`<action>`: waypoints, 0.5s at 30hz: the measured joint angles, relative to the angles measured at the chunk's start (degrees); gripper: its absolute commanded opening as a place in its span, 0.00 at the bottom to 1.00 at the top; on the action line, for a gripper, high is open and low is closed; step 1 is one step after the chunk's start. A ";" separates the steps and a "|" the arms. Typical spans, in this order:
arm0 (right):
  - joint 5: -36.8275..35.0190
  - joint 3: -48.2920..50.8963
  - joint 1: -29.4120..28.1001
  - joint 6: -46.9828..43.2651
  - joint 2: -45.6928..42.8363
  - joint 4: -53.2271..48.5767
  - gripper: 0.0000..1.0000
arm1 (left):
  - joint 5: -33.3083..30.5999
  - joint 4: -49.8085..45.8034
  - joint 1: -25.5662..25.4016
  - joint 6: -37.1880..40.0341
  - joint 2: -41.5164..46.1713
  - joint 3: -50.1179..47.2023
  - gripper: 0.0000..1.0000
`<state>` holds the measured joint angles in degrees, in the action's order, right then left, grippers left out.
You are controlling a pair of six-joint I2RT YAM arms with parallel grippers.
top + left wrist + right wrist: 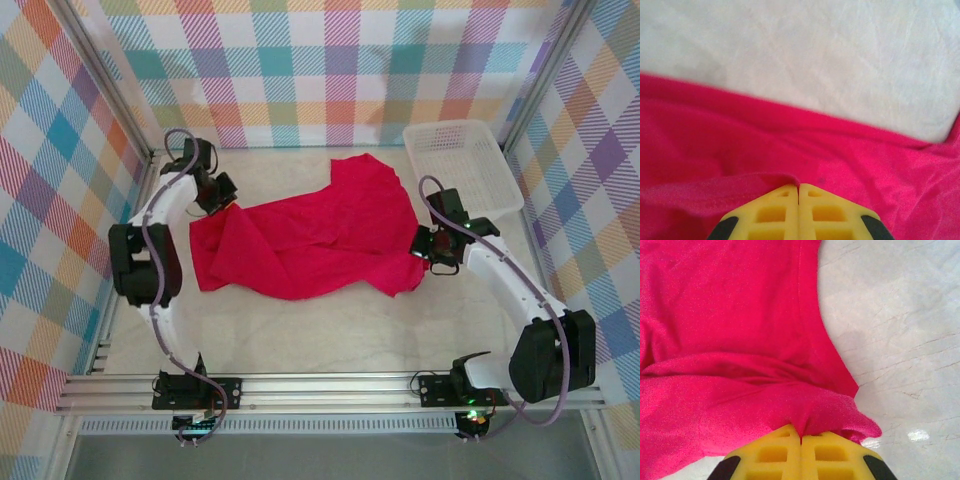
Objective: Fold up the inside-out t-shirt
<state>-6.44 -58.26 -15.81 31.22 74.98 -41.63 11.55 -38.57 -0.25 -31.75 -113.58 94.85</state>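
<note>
One inside-out t-shirt [320, 235]: plain crimson knit, matte and soft, with short sleeves. It lies crumpled across the middle of the table [330, 335], its long axis running left to right. Diagonal folds cross the body, and one lobe is bunched up toward the far right. The left edge is doubled over on itself and the near edge is wavy. A stitched hem line follows the cloth edge in the right wrist view

One table: a pale, stone-like top with faint veining and fine scratches, slightly glossy where the light falls

One basket [470, 165]: white plastic, rectangular, with open lattice walls. It stands at the far right of the table, just beside the shirt's raised lobe

Three walls [320, 60]: pastel plaid pattern in pink, teal, yellow and orange bands

Two grippers on white arms with black wrist housings; the fingers are yellow, moulded with square hollows, and have black side pads
- Left gripper [222, 203]: at the shirt's far left corner. In the left wrist view the fingers [775, 212] are clenched flat together, with a raised fold of red cloth caught at their tips
- Right gripper [425, 252]: at the shirt's right end. In the right wrist view the fingers [832, 452] are pressed together, pinching a bunched lip of cloth that curls over the tips
</note>
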 measured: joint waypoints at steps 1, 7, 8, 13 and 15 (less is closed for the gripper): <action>-0.22 0.00 0.11 0.02 0.09 0.24 0.00 | 0.02 0.15 -0.09 0.00 -1.77 1.70 0.00; -0.44 -0.02 0.37 0.02 2.16 1.27 0.00 | -0.31 -1.11 -0.09 1.07 -8.02 8.35 0.36; -0.35 -0.02 0.39 0.02 2.58 1.49 0.00 | -0.68 -2.05 -0.09 1.29 -7.96 8.35 0.42; 1.09 -0.04 0.46 0.02 3.19 1.95 0.00 | -4.31 -3.21 -0.09 3.34 0.35 -2.25 0.48; 1.57 -0.24 0.48 0.00 3.21 1.97 0.00 | -5.57 -3.26 -0.09 3.54 7.63 -10.71 0.46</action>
<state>-4.86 -58.50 -15.33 31.22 78.19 -39.66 5.98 -41.82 -0.34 -28.21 -105.95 84.14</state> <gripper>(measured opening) 0.067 0.478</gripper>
